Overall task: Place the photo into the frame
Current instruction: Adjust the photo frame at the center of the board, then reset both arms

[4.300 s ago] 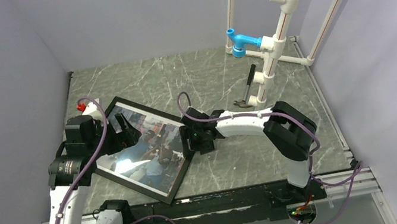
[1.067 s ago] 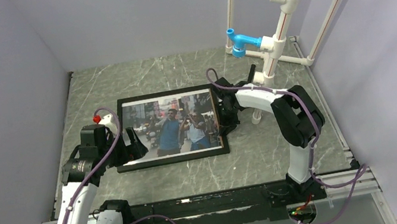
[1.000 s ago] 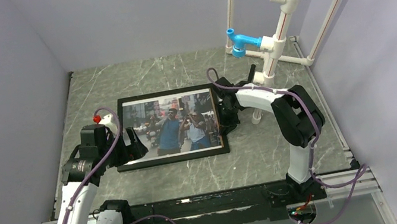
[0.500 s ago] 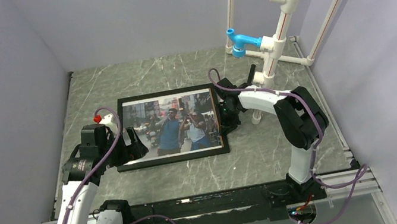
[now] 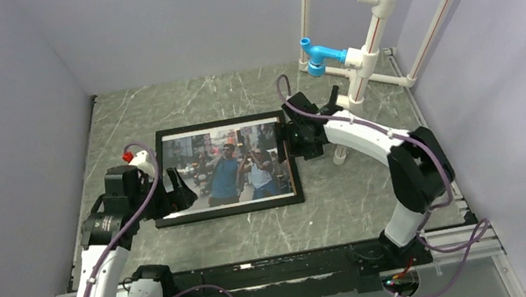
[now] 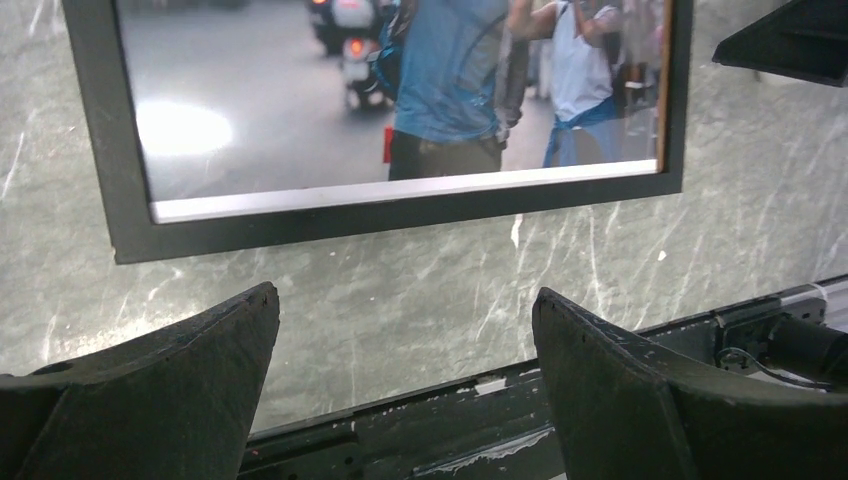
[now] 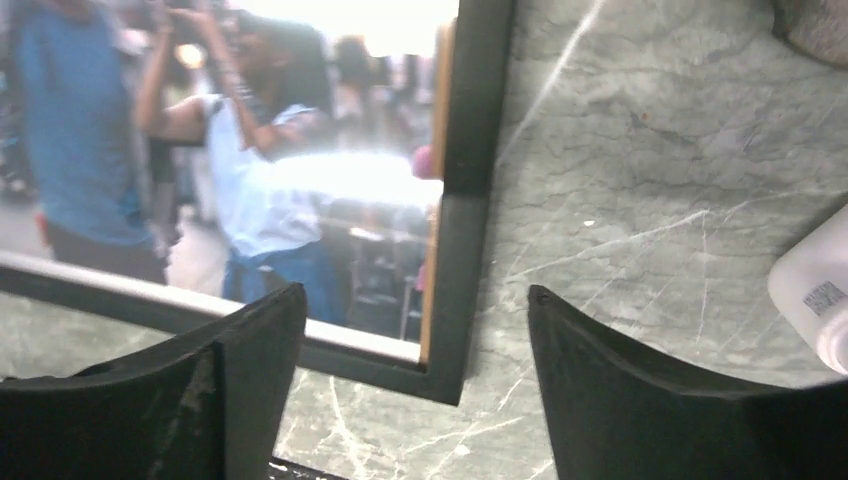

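Judging progress: the photo [image 5: 227, 166] sits face up inside the frame [image 5: 231, 211], so the main step looks done; at most, pulling the arms away seems to be left.
Frame: it lies flat on the counter [image 5: 235, 93], about in the middle and a little toward the left edge, black front upward.
Left end effector [image 6: 405, 300]: jaws fully apart and empty, just beside the left end of the frame, not touching it.
Right end effector [image 7: 415, 295]: jaws well apart, holding nothing, near the right rail of the frame.
Hidden: the back of the frame faces the counter, so I cannot tell if a backing is fitted.
Hard to make out: glare covers part of the photo; a thin pale strip shows along its near side, maybe a small gap.
Cut off: a white object [image 7: 815, 300] at the edge of the right wrist view.
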`<control>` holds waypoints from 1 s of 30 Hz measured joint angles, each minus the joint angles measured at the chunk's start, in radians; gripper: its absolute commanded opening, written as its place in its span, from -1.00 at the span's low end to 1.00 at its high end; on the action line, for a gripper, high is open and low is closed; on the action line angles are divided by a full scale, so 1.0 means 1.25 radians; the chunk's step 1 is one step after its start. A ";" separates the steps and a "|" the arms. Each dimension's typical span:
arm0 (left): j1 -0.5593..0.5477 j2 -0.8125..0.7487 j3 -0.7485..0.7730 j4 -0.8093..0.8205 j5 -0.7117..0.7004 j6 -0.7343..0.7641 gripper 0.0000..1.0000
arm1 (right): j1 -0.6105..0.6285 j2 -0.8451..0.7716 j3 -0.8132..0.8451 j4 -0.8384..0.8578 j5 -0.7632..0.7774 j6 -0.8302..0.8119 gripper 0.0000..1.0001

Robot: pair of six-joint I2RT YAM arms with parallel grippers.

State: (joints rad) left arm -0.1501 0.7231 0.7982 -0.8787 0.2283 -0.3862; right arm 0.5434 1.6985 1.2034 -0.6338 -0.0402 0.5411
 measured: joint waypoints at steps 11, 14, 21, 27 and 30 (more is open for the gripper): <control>0.000 -0.086 -0.002 0.104 0.099 0.000 0.99 | 0.077 -0.270 -0.067 0.043 -0.035 -0.085 0.99; 0.000 -0.107 -0.007 0.131 0.120 0.000 0.99 | 0.076 -0.363 -0.142 0.066 -0.070 -0.101 0.99; 0.000 -0.121 -0.017 0.173 0.155 0.000 0.99 | 0.076 -0.627 -0.316 0.126 -0.136 -0.127 0.99; 0.000 -0.126 -0.021 0.191 0.161 0.000 0.99 | 0.076 -0.827 -0.400 0.147 -0.142 -0.150 0.99; 0.000 -0.133 -0.021 0.198 0.161 0.000 0.99 | 0.076 -0.883 -0.409 0.145 -0.120 -0.157 0.98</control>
State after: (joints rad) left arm -0.1501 0.5571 0.7719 -0.6312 0.4290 -0.3859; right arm 0.6380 0.5945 0.6918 -0.4530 -0.1905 0.3450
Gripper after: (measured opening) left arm 0.994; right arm 0.993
